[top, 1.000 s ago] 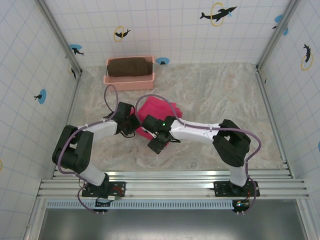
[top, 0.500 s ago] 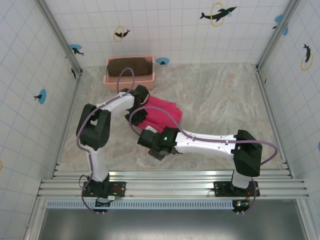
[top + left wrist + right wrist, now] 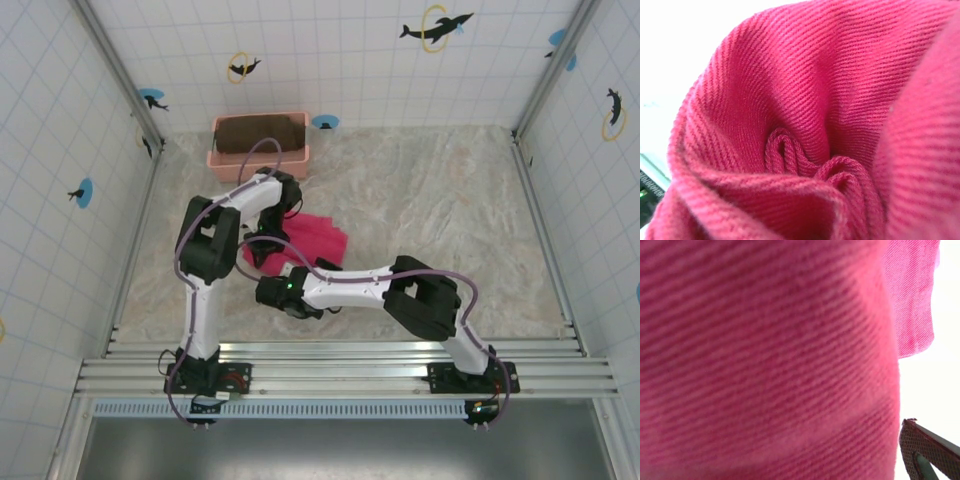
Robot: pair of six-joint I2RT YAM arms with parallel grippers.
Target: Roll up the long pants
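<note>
The long pants (image 3: 315, 238) lie as a bright magenta bundle on the table's left half, a little in front of the basket. My left gripper (image 3: 262, 250) comes down onto the bundle's left edge. In the left wrist view the pants (image 3: 805, 100) bunch into tight folds right at the jaws, hiding the fingers. My right gripper (image 3: 268, 290) sits at the bundle's near edge, toward the right. In the right wrist view the pants (image 3: 765, 340) press against the camera, and one dark fingertip (image 3: 927, 452) stands far out at the lower right, so those jaws are wide apart.
A pale pink basket (image 3: 258, 160) holding a dark brown folded cloth (image 3: 260, 132) stands at the back left, close behind the left arm's elbow. Tiled walls enclose the table on three sides. Bare marbled tabletop (image 3: 450, 200) stretches to the right.
The right arm has folded its elbow in and its gripper has turned almost in place. The left arm has swung upright toward the basket. The pants bundle has shifted slightly left.
</note>
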